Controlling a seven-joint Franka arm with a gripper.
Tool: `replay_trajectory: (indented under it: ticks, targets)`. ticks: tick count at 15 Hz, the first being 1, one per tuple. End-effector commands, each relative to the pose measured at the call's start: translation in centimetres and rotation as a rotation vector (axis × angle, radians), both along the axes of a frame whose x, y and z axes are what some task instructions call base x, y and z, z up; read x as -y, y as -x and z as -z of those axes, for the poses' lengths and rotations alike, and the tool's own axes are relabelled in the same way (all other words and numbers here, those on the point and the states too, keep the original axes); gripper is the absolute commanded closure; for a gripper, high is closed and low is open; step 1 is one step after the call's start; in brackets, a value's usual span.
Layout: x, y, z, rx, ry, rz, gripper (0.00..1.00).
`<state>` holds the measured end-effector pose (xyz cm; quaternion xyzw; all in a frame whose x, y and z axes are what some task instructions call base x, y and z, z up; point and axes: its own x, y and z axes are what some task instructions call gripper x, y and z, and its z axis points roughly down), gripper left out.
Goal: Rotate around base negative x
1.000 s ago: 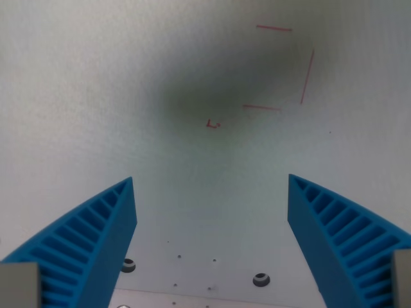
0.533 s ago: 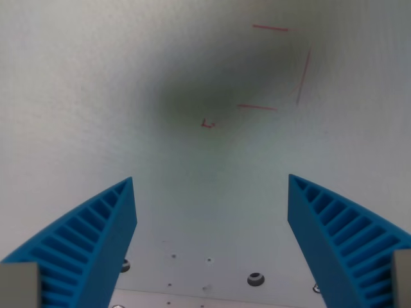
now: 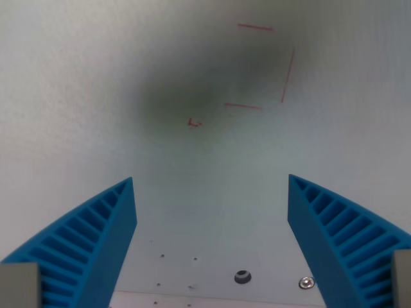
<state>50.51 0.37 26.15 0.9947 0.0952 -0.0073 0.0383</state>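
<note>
From my remote station, the wrist view looks down on a pale, almost white counter [image 3: 77,96] that fills the frame. My end effector [image 3: 212,215] hangs above it released, its two blue ribbed fingers [image 3: 96,244] spread wide at the lower corners with nothing between them.

A soft dark shadow [image 3: 192,96] lies across the upper middle of the counter, blurred at its edges. Over and beside it are thin red marks [image 3: 282,76]: one short line near the top, a second short line lower down, and a longer slanted stroke joining their side toward the wrist view's right, together reading as three sides of a box. A smaller red mark [image 3: 194,122], too small for me to read, sits just to the wrist view's left of the lower line, inside the shadow.

Near the bottom edge the counter shows a dark round hole [image 3: 242,277] and, close by toward the wrist view's right, a shiny screw [image 3: 307,282] beside the inner edge of the finger there. A few tiny dark specks [image 3: 162,256] dot the surface between the fingers. A lighter strip [image 3: 212,300] runs along the very bottom of the frame.

The task names no object; I see only the bare counter under the open fingers. Nothing of the room beyond the counter is in view.
</note>
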Motion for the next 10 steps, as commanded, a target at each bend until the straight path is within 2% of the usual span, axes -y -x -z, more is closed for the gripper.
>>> replay_trajectory:
  ticks: [1, 10]
  targets:
    - [-0.27, 0.01, -0.13, 0.001, 0.188, 0.016, 0.00]
    - [-0.27, 0.01, -0.13, 0.000, 0.293, 0.015, 0.00]
